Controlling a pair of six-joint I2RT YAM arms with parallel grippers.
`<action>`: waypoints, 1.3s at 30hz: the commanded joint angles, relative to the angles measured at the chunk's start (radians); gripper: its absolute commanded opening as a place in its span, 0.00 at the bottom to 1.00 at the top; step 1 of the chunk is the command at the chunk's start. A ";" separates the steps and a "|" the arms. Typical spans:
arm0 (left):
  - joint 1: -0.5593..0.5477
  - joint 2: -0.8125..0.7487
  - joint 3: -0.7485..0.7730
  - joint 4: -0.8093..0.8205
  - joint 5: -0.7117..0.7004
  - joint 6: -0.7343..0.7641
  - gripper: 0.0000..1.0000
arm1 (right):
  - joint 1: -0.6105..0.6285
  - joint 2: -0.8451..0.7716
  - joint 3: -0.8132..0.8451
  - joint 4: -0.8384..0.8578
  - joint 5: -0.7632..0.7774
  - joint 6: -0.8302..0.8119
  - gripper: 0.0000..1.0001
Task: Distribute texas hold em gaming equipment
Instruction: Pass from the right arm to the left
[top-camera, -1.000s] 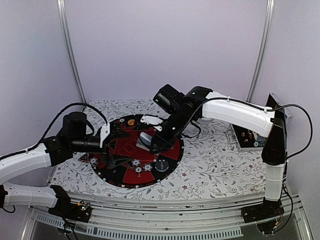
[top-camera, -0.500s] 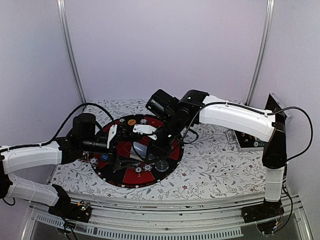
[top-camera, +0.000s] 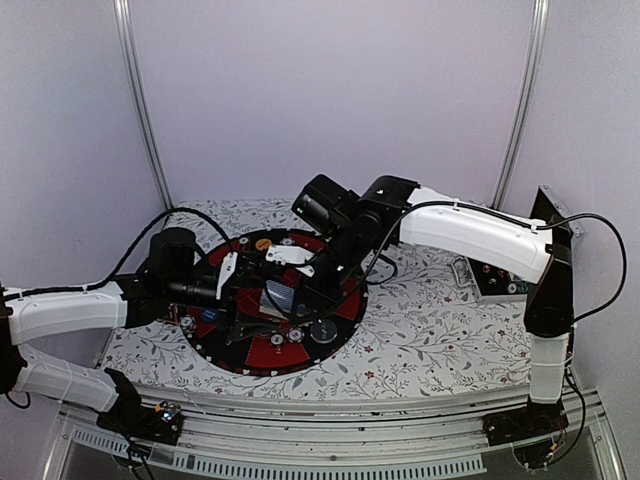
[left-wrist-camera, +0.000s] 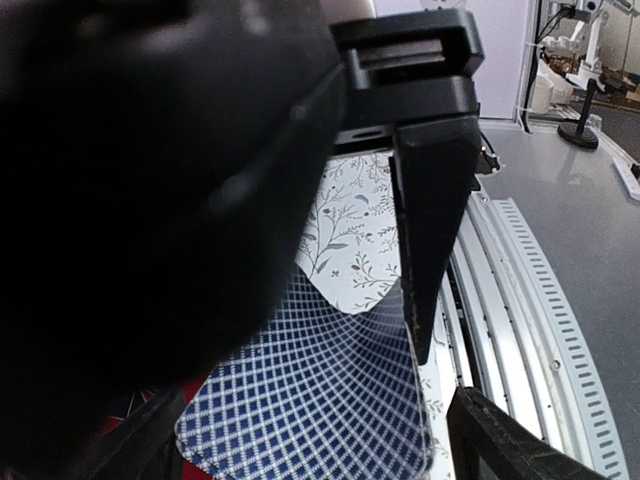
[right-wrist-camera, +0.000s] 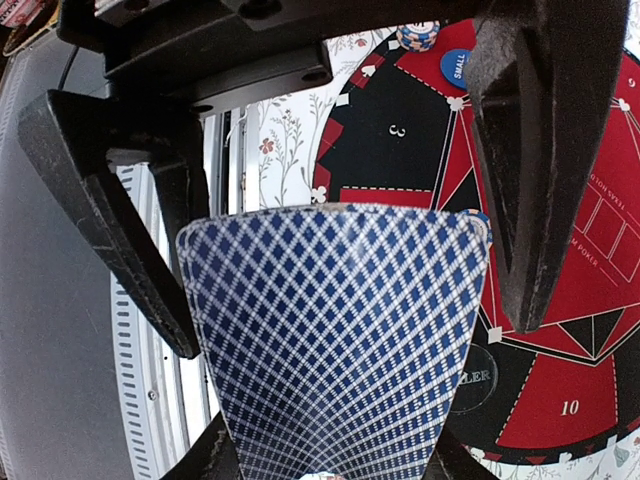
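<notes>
My right gripper (right-wrist-camera: 325, 465) is closed partway on a playing card (right-wrist-camera: 330, 340), pinching it by its two long edges so that it bows. In the right wrist view the card's blue cross-hatched back fans up from the bottom centre of the frame, where my own fingers clamp its narrow end. In the left wrist view one of those right fingers (left-wrist-camera: 430, 230) comes down from the upper middle, its tip against the card's right edge. I can't see the card's face.

My left gripper (top-camera: 250, 296) stands wide and holds nothing. Seen from the right wrist, its two dark fingers hang at the left and right of the frame, one on each side of the card's broad end. I can't tell whether either one touches it.

From above, the two grippers meet nose to nose over the middle of the round red-and-black mat (top-camera: 345, 310), with the card between them and raised off it.

The other pieces lie on the mat. An orange chip (top-camera: 262, 243) is near its far rim. A blue chip (right-wrist-camera: 455, 68) and a small mixed stack of chips (right-wrist-camera: 418, 35) show at the top of the right wrist view. A black round disc (top-camera: 322, 330) and pale chips (top-camera: 283, 337) sit toward the lower edge of the mat.

The mat lies on a white tablecloth (top-camera: 430, 330) printed with grey leaves. A metal rail (top-camera: 330, 430) runs along the near edge, a grey box (top-camera: 490, 280) is at the right, and plain lilac walls (top-camera: 330, 100) stand behind.
</notes>
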 joint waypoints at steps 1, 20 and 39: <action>-0.016 0.017 0.019 -0.022 -0.029 0.014 0.90 | 0.009 -0.028 0.030 0.009 -0.022 -0.011 0.32; -0.025 -0.032 -0.013 0.058 -0.050 -0.011 0.58 | 0.009 -0.029 0.037 0.018 -0.008 -0.014 0.31; -0.026 -0.069 -0.012 0.028 -0.083 0.004 0.84 | 0.009 -0.035 0.029 0.014 0.022 -0.012 0.30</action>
